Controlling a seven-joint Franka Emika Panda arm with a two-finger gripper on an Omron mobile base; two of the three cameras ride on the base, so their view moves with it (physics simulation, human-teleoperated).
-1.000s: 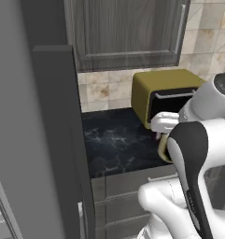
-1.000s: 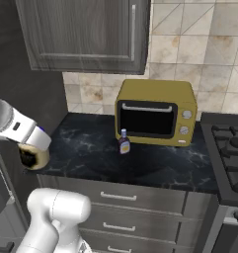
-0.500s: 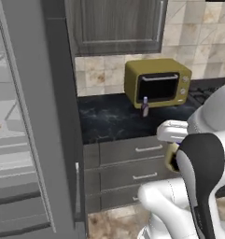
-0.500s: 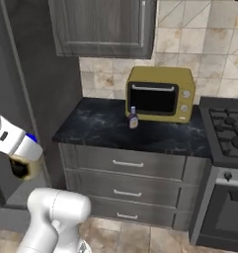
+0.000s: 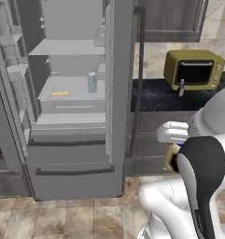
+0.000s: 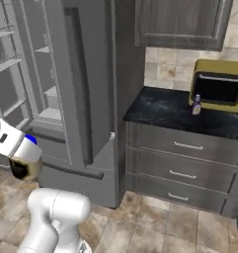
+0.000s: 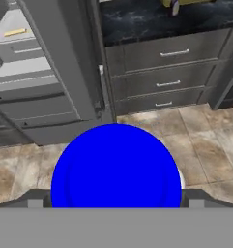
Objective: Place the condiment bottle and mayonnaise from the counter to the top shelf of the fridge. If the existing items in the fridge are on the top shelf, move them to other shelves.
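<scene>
The hand (image 7: 116,206) is clamped on the mayonnaise (image 7: 116,167), its jaws spread wide to either side of the jar, whose bright blue lid faces the hand camera with the tiled floor (image 7: 205,140) beyond it. In the right base view the jar's cream body (image 6: 22,165) hangs under the white wrist, low in front of the fridge (image 6: 86,99), with a sliver of blue lid at its top. In the left base view the jar (image 5: 172,158) peeks out between the white forearm and the dark elbow. The fridge door stands open, and its pale interior (image 5: 67,70) shows the top shelf (image 5: 62,47) bare. On the shelf below it (image 5: 74,89) stand the existing items: the pale blue pack (image 5: 92,82) upright toward the right, the flat yellow piece (image 5: 60,94) lying near the front edge to its left, well apart from each other. The condiment bottle (image 5: 181,87) stands upright on the table (image 5: 153,95), right in front of the olive-yellow toaster oven (image 5: 194,69) near the table's back edge. Grey drawer fronts (image 6: 182,163) run beneath the table.
</scene>
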